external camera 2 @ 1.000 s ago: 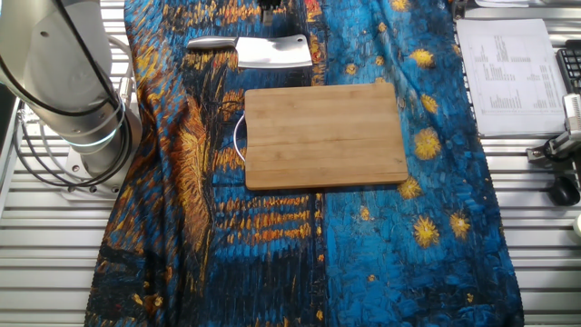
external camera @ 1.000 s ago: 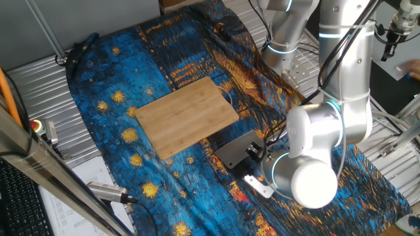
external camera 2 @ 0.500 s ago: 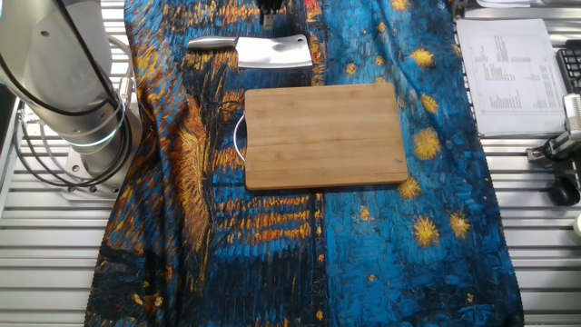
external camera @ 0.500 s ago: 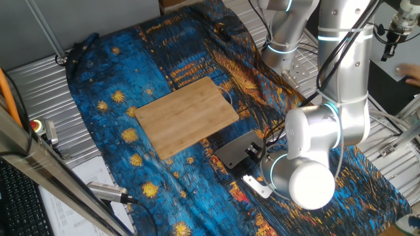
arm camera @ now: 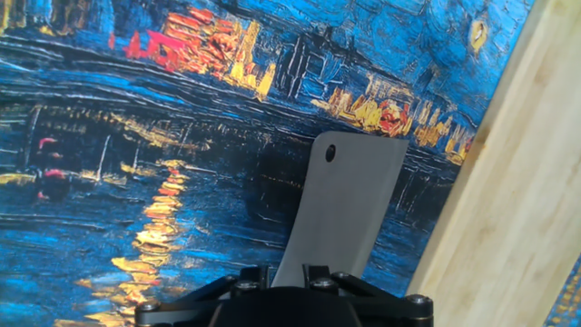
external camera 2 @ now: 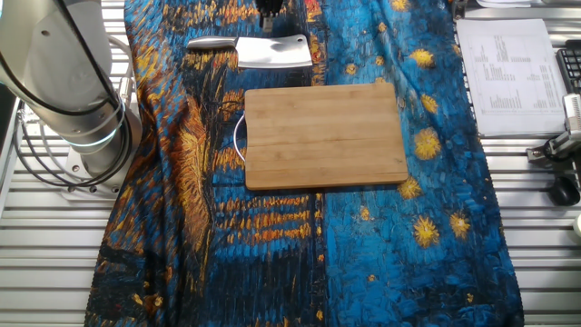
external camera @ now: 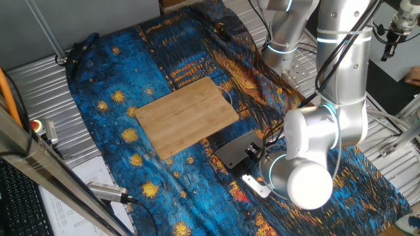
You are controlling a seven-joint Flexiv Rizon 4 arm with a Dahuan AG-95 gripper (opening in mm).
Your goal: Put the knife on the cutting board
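The knife lies flat on the painted cloth beside the cutting board, not on it. In the other fixed view its grey blade [external camera 2: 274, 52] and shiny handle [external camera 2: 211, 42] lie just beyond the cutting board [external camera 2: 325, 134]. My gripper [external camera 2: 270, 11] hangs over the blade's far edge, mostly cut off by the frame. In the hand view the blade [arm camera: 343, 202] runs up from between my fingers [arm camera: 247, 273], with the gripper [arm camera: 280, 277] open and the board [arm camera: 513, 191] at the right. In one fixed view the gripper [external camera: 255, 153] is over the knife [external camera: 236, 149], beside the board [external camera: 186, 117].
The arm's base [external camera 2: 86, 136] stands at the left of the cloth. Papers [external camera 2: 508, 64] and a cabled tool [external camera 2: 567, 136] lie at the right on the metal table. A silver-and-black cylindrical tool [external camera: 108, 191] lies near the table edge.
The arm's lower joints have shifted slightly left and down in one fixed view. The knife and the board have not moved.
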